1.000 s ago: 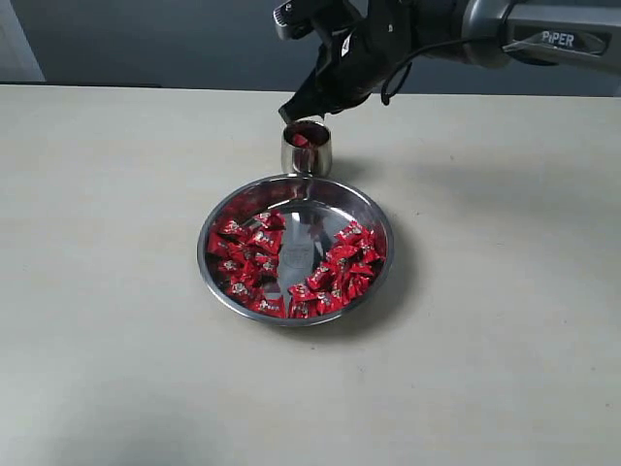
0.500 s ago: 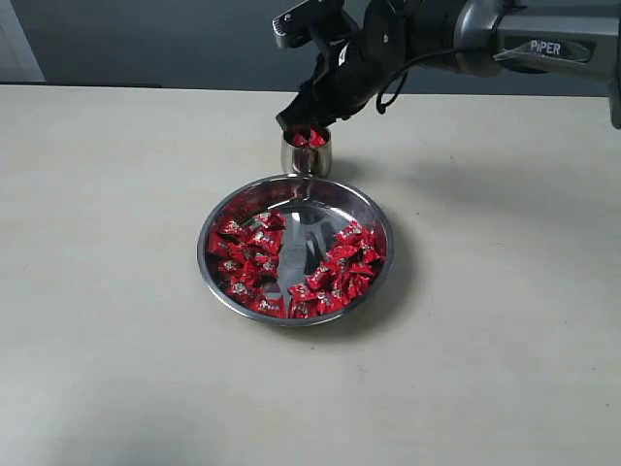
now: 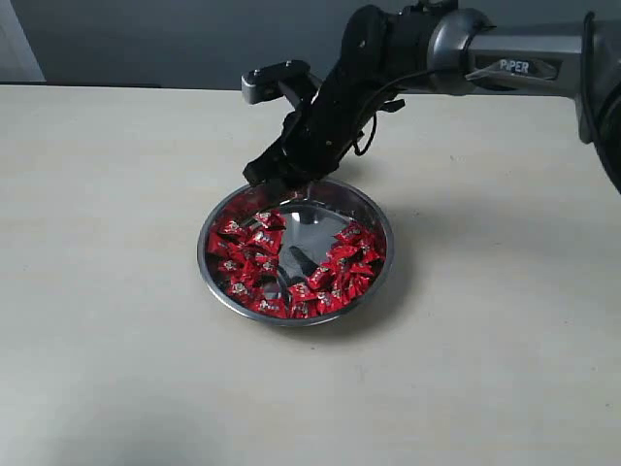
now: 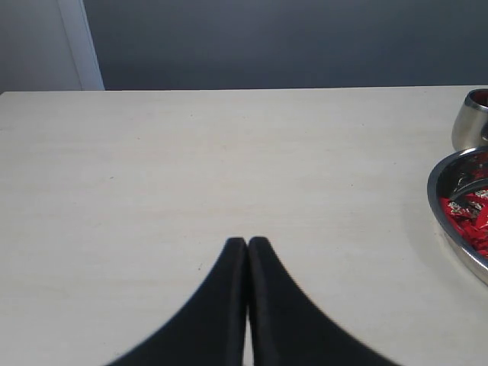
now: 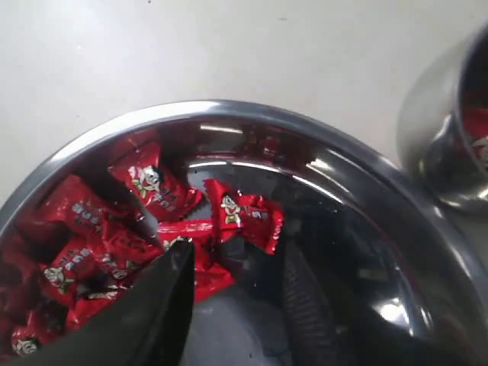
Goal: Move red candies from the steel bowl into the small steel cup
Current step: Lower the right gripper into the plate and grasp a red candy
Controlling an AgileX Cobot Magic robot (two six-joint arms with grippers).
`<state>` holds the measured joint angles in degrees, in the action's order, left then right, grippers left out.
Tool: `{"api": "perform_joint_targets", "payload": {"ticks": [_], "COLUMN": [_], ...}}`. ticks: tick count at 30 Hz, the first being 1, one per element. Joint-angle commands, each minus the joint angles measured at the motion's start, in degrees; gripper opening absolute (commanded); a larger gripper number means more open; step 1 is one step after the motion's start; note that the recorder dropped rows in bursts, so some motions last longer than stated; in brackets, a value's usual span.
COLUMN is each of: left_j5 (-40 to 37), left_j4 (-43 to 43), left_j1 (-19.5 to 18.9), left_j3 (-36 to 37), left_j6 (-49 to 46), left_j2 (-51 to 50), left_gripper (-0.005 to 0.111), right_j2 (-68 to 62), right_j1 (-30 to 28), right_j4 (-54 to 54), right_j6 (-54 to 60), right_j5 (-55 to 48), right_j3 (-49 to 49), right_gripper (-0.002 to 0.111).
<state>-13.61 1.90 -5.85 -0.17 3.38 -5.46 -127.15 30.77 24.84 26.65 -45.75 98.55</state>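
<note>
The steel bowl [image 3: 391,257] sits mid-table with red candies [image 3: 247,257] heaped along its left and right sides. My right gripper [image 3: 272,180] hangs open over the bowl's far left rim. The right wrist view shows its fingers [image 5: 164,305] spread just above the candies [image 5: 160,191] inside the bowl [image 5: 229,107], with nothing between them. The small steel cup [image 5: 442,130] stands just beyond the bowl with red wrappers inside; the arm hides it in the exterior view. My left gripper [image 4: 248,242] is shut and empty over bare table, with the cup [image 4: 471,122] and the bowl [image 4: 446,202] off to one side.
A pale table [image 3: 116,194] runs wide on both sides of the bowl. A dark grey wall [image 3: 175,39] stands behind the table's far edge. The right arm [image 3: 505,63] stretches in from the far right above the table.
My right gripper was shut above the cup earlier. It then swung down and left from the cup to the bowl's far left rim, and is part open now. The left gripper has stayed put.
</note>
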Motion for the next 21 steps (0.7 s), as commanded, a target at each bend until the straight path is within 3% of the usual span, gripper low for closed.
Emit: {"api": "perform_joint_targets", "payload": {"ticks": [1,21], "left_j5": [0.2,0.2], "left_j4": [0.3,0.3], "left_j1": [0.3,0.3], "left_j3": [0.2,0.2], "left_j6": [0.1,0.1], "left_j2": [0.4,0.4], "left_gripper": [0.000,0.000], "right_j2": [-1.3,-2.4], "right_j1": [0.2,0.8], "right_j4": [0.6,1.3], "right_j6": [0.8,5.0], "right_j5": [0.4,4.6], "right_j3": [0.0,0.0], "right_gripper": [0.038,0.038]}}
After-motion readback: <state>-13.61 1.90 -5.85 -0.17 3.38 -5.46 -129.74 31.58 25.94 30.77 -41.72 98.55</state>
